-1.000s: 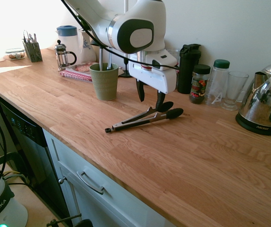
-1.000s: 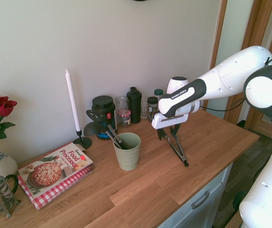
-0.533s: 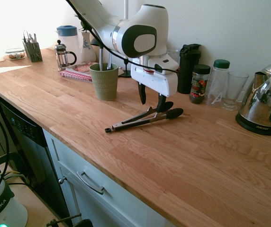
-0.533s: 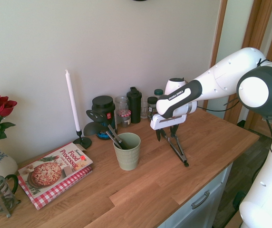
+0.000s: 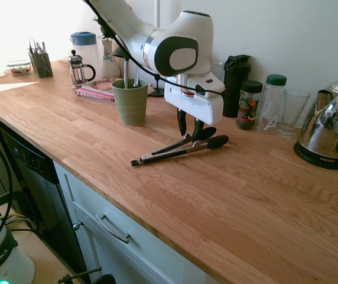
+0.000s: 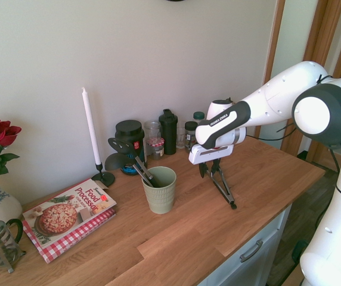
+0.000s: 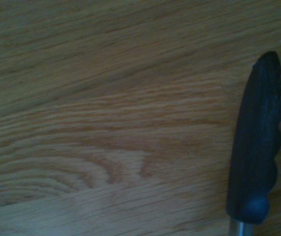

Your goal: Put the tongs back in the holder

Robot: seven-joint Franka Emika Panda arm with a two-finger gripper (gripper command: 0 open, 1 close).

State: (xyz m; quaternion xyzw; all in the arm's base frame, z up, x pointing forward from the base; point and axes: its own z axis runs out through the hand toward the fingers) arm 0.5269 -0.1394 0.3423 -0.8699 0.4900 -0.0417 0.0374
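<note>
The tongs (image 5: 178,148) are seen lying flat on the wooden counter (image 5: 246,201), their two grey metal arms slightly parted, the black oval tips (image 5: 216,141) turned toward the wall and the small ringed hinge end toward the counter's front edge. One black tip (image 7: 256,147) is shown close up in the wrist view. The holder (image 5: 130,101), an olive-green ribbed tapered cup, is stood upright near the tongs, apart from them, with utensil handles rising from it.

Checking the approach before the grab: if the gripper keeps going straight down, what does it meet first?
Most likely the tongs, near their black-tipped end, lying on the wooden counter directly under the gripper; exact alignment in depth is unclear.
</note>
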